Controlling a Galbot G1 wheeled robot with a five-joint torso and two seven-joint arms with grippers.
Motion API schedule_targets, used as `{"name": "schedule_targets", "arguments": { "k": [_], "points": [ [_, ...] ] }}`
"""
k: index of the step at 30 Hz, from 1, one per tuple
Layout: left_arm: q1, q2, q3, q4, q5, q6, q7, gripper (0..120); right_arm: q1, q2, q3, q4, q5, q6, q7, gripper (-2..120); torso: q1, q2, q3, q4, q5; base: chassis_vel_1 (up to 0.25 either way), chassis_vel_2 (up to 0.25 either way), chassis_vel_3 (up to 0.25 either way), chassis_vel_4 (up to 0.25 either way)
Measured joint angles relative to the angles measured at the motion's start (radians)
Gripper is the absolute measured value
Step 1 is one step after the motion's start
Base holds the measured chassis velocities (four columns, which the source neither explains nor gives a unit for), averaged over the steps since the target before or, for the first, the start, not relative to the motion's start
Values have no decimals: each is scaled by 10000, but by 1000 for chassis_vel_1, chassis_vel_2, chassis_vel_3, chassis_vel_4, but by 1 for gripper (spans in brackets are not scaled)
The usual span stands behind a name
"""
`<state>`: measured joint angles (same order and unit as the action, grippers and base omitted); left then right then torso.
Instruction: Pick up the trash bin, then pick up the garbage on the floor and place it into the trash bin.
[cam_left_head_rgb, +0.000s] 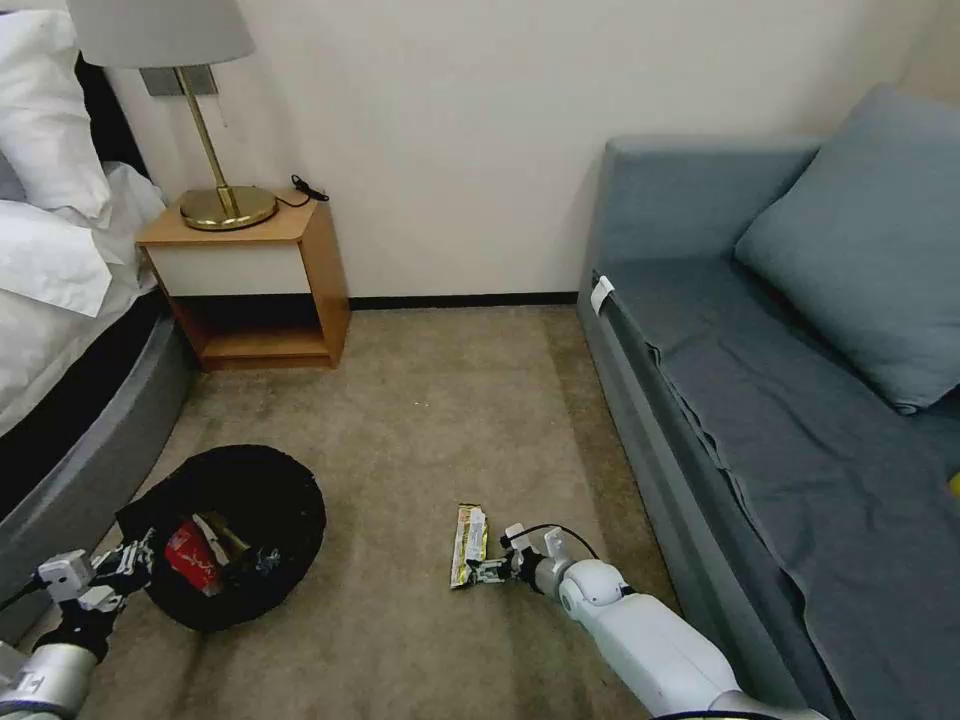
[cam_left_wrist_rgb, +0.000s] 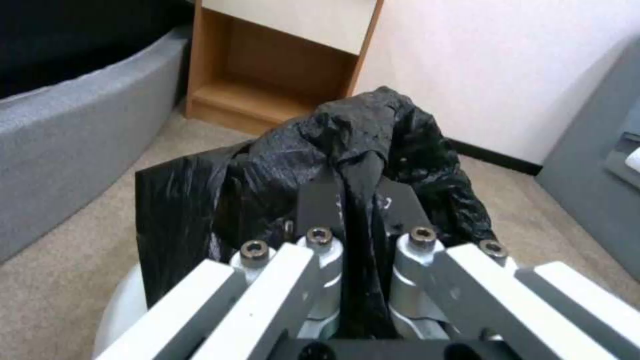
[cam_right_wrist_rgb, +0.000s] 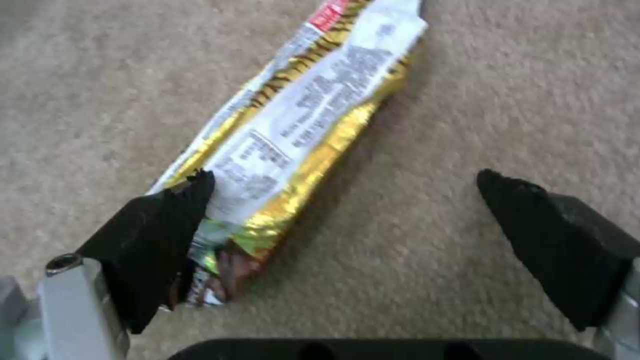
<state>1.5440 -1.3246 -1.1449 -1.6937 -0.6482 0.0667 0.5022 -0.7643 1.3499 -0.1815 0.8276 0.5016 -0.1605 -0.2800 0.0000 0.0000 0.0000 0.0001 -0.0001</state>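
Note:
The trash bin (cam_left_head_rgb: 262, 495), lined with a crinkly black bag, is low at the left over the carpet. My left gripper (cam_left_head_rgb: 135, 567) is shut on its near rim. In the left wrist view the left gripper (cam_left_wrist_rgb: 360, 197) pinches a fold of the bag (cam_left_wrist_rgb: 200, 200), and the bin's white base (cam_left_wrist_rgb: 123, 310) shows below. A red-white wrapper (cam_left_head_rgb: 190, 557) and a brown piece (cam_left_head_rgb: 228, 540) lie inside the bin. A yellow-green foil wrapper (cam_left_head_rgb: 468, 543) lies flat on the carpet. My right gripper (cam_left_head_rgb: 490, 571) is open at its near end. One finger (cam_right_wrist_rgb: 160, 235) touches the wrapper (cam_right_wrist_rgb: 300, 125).
A grey sofa (cam_left_head_rgb: 780, 400) with a cushion runs along the right. A bed (cam_left_head_rgb: 60, 400) curves in at the left. A wooden bedside table (cam_left_head_rgb: 250, 280) with a brass lamp (cam_left_head_rgb: 215, 190) stands against the far wall. Open carpet (cam_left_head_rgb: 450, 400) lies between them.

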Motion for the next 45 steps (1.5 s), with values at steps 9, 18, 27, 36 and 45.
{"name": "schedule_targets", "arguments": {
  "k": [9,18,27,36,45],
  "points": [
    [-17,-51,-11,7,6,0,0,4,-9,187,384,-256,120,-2,242,100,0,0,-1,0,1,0,0,0,0],
    [-33,-92,-29,111,26,-38,0,4,-81,313,472,-438,191,15,296,100,0,1,-2,-1,-1,0,0,0,0],
    [-71,-75,-20,170,38,-40,-6,4,-194,589,448,-538,128,36,322,100,-1,2,-3,-11,-10,0,0,0,0],
    [-89,-52,-9,221,55,-58,-9,4,-263,747,143,-550,15,44,313,100,-1,3,-3,-8,-5,0,0,0,0],
    [-130,-60,67,225,111,-59,-30,4,-282,955,76,-808,-186,150,300,100,-1,5,-3,-9,-8,0,0,0,0]
  ]
}}
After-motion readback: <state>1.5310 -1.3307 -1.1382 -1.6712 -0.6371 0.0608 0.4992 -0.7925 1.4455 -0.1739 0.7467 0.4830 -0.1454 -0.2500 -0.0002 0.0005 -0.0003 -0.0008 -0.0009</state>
